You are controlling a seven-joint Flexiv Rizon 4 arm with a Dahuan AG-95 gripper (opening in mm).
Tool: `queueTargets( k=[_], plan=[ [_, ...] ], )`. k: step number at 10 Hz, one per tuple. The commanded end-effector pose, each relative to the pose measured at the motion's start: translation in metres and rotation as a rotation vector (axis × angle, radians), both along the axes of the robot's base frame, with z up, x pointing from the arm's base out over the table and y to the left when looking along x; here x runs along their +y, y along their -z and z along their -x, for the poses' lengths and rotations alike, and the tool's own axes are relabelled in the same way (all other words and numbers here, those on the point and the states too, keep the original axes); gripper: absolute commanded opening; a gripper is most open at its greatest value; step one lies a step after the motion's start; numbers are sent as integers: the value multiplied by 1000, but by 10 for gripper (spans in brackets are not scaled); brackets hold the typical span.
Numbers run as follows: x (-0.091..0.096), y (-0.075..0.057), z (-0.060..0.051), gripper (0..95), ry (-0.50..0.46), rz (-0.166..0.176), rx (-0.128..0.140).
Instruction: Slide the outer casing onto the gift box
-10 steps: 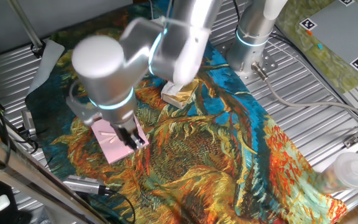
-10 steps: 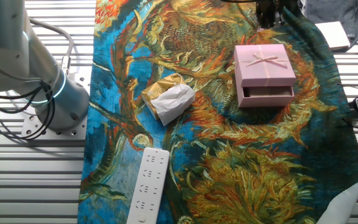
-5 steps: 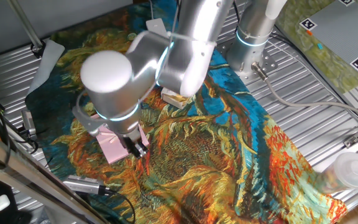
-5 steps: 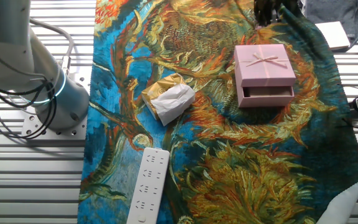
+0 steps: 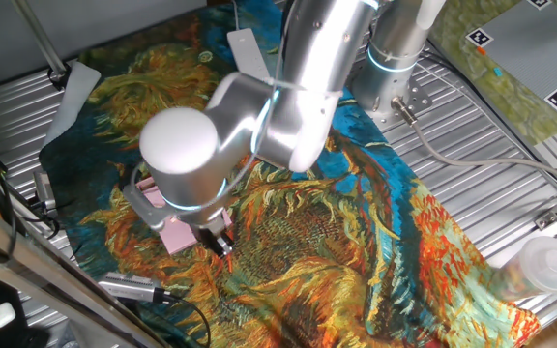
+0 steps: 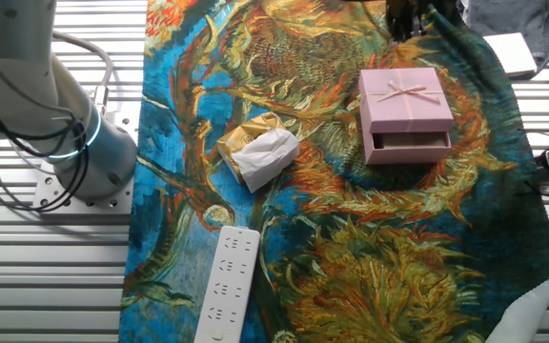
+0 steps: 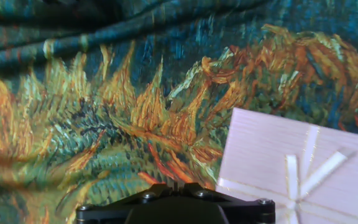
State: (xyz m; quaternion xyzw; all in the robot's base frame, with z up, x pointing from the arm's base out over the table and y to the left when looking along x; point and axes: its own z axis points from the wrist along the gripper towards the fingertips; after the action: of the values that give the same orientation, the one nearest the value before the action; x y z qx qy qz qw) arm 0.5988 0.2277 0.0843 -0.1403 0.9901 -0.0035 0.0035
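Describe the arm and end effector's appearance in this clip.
The arm is glossy silver with fat rounded joints, each seam ringed by a glowing cyan-white light band. Grey cables run from its base, which is bolted to a metal plate. The end effector is small and black; the hand view shows its black, screw-studded mount.

I see matt pale-pink card on the casing (image 6: pixel 405 99), its bow (image 6: pixel 404 91) a thin satiny ribbon. The cloth (image 6: pixel 351 248) looks soft, printed, wrinkled. The arm (image 5: pixel 259 106) is smooth brushed metal; the surface (image 6: pixel 55 276) ribbed, shiny metal.
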Motion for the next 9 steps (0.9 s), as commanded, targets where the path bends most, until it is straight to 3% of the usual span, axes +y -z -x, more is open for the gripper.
queueTargets(
  k=[1, 4, 9],
  plan=[
    [-3, 8, 1, 0, -14, 25, -4],
    [-13, 13, -1, 0, -74, 78, 3],
    [-41, 14, -7, 0, -118, 70, 3]
  ],
)
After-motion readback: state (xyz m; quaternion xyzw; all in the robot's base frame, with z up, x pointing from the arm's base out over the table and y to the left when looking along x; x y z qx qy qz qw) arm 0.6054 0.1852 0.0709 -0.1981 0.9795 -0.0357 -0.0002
